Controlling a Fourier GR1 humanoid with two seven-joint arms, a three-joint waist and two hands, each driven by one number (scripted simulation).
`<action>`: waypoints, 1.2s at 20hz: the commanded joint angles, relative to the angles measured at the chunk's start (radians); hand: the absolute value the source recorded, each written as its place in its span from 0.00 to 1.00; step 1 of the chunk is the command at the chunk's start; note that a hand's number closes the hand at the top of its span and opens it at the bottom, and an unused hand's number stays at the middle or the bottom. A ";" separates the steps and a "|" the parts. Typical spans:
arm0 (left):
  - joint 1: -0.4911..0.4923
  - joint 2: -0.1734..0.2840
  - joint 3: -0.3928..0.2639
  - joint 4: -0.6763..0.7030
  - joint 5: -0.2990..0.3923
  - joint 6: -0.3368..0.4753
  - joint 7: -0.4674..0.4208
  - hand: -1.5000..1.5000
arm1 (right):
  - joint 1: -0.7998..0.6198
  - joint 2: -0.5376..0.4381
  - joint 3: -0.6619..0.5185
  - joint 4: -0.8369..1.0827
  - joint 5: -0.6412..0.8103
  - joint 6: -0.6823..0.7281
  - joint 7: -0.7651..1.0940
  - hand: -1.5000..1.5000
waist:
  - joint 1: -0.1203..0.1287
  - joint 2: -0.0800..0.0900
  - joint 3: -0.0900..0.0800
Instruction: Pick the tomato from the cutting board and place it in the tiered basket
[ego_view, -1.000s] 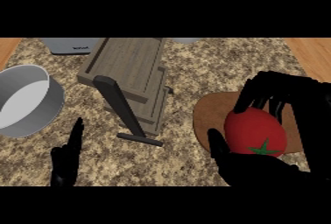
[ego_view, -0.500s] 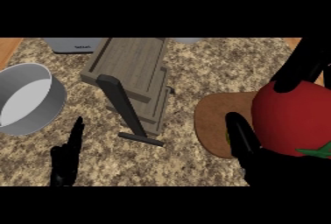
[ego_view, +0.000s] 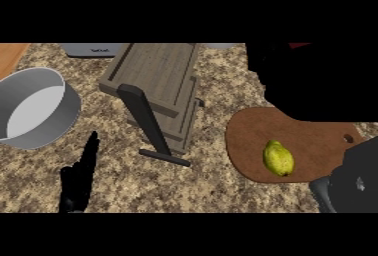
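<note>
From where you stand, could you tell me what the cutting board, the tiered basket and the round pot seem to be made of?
The cutting board looks like reddish-brown wood, matt, with a hanging hole. The tiered basket seems weathered grey-brown wood, showing plank grain, on a dark post. The pot appears to be brushed grey metal, with a smooth pale inside.
</note>
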 joint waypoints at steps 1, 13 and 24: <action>-0.019 0.013 0.008 0.019 0.009 -0.017 0.043 0.50 | -0.183 -0.009 -0.052 0.189 0.024 0.065 0.208 1.00 | 0.013 0.011 -0.002; -0.019 0.022 0.032 0.046 0.022 -0.056 -0.019 0.50 | -0.285 0.076 -0.067 0.502 0.103 -0.017 0.076 1.00 | 0.030 0.024 0.002; -0.019 -0.043 -0.023 0.037 -0.026 -0.017 -0.003 0.50 | -0.188 0.082 0.027 0.656 0.105 -0.256 0.036 1.00 | 0.041 0.026 0.002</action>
